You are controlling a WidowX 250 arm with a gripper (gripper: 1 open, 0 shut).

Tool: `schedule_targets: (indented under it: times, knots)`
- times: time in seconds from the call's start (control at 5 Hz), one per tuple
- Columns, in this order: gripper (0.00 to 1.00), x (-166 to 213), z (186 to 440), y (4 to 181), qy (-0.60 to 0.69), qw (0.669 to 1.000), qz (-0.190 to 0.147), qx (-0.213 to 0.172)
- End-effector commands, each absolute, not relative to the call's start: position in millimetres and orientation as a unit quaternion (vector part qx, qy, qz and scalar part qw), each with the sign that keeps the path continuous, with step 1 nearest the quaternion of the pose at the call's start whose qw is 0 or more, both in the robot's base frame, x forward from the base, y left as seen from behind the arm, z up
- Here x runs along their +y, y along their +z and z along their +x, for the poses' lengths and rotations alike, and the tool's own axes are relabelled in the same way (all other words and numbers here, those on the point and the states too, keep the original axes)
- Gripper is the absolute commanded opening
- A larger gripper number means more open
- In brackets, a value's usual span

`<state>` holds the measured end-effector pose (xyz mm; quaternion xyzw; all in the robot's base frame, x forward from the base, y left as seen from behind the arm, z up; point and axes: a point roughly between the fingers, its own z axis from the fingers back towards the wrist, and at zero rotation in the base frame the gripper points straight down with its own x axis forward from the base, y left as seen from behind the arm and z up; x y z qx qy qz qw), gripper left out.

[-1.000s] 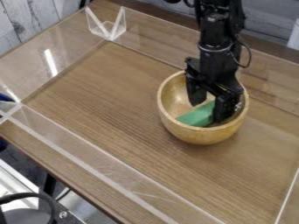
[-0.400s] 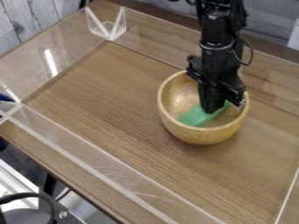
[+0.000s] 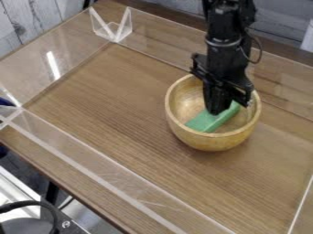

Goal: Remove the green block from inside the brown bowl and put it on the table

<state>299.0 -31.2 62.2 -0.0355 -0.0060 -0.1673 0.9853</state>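
My one gripper (image 3: 225, 107) points straight down into the bowl (image 3: 196, 137), its fingers (image 3: 218, 97) pressed together above the block (image 3: 206, 121). I count one green block, lying tilted inside the one tan wooden bowl, lower end toward the bowl's floor, upper end free. The bowl sits on the one wood-grain table (image 3: 110, 110), with clear walls (image 3: 61, 146) along the edges.
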Motion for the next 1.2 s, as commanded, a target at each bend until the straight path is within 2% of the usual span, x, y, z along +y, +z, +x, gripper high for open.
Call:
schedule_targets:
  times: [0.0,0.2,1.0]
  knots:
    - [0.0,-24.3,307.2,99.0,-0.163,0.985,-0.026,-0.056]
    - [0.0,-17.6,305.6,115.3,-0.157,0.985,-0.021,-0.068]
    - [0.0,-17.0,308.2,103.3,-0.161,0.985,-0.026,-0.062]
